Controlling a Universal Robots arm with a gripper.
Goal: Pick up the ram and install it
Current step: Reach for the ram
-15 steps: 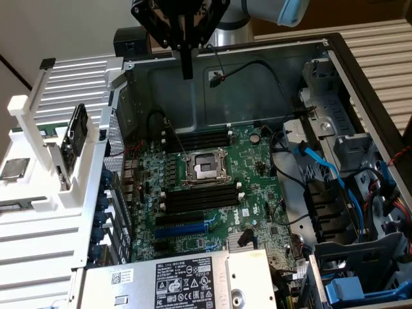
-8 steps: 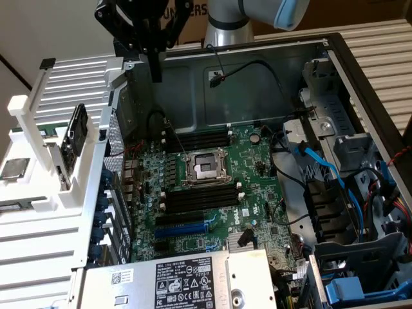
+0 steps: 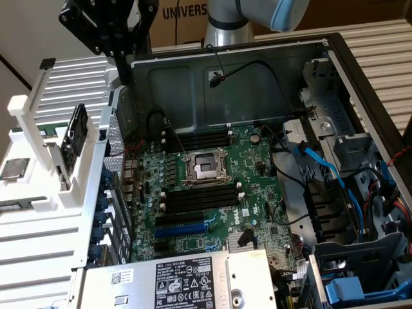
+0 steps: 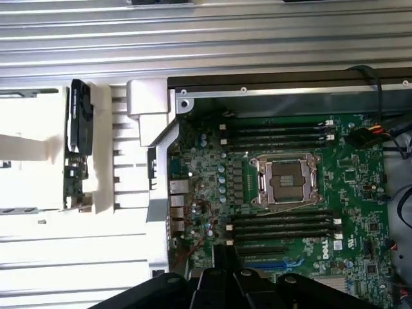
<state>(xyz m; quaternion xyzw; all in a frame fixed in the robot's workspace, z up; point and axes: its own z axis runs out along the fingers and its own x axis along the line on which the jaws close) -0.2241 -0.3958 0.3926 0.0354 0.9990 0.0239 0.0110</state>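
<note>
Green ram (image 4: pixel 74 172) apart from gripper (image 3: pixel 126 77)

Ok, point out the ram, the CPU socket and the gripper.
ram (image 4: pixel 78 129): wrist view, on its dark section.
CPU socket (image 3: pixel 205 168): exterior view, on the socket's centre.
gripper (image 3: pixel 126 78): exterior view, between its shut fingertips.

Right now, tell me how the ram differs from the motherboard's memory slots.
The ram stands on edge in the white rack outside the case; the memory slots lie flat on the motherboard inside it. The ram shows green board; the slots are black, empty. Both are long and narrow.
</note>
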